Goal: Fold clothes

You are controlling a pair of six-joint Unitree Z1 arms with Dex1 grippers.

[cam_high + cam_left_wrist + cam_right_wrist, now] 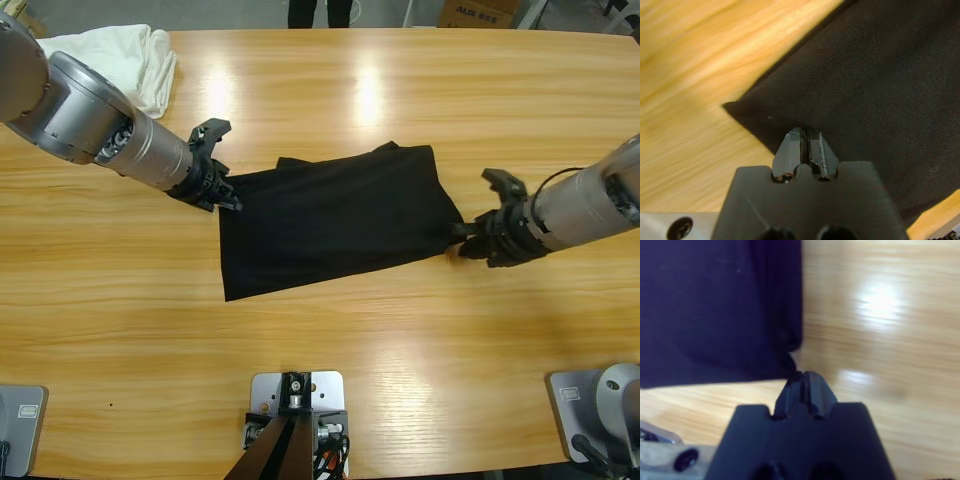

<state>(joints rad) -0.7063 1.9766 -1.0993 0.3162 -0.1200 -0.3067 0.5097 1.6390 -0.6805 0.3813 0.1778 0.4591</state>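
mid-fold: black polo shirt (335,220) lies mid-table, right of the white cloth (125,60), left gripper (228,195) and right gripper (462,232) pinched on opposite edges, next likely lifting together.

Readable text: almost none. A brown cardboard box (478,13) sits at the top edge of the high view, beyond the far side of the long wooden bench (330,80). It carries a short line of dark printed capitals on its front face. The first letters read AUX; the rest are too blurred to make out with confidence.

The black folded fabric shirt (335,215), lying well nearer than the box, shows no lettering, label or number on the surface turned up.

Both wrist views: plain black cloth and wood grain only, nothing written.
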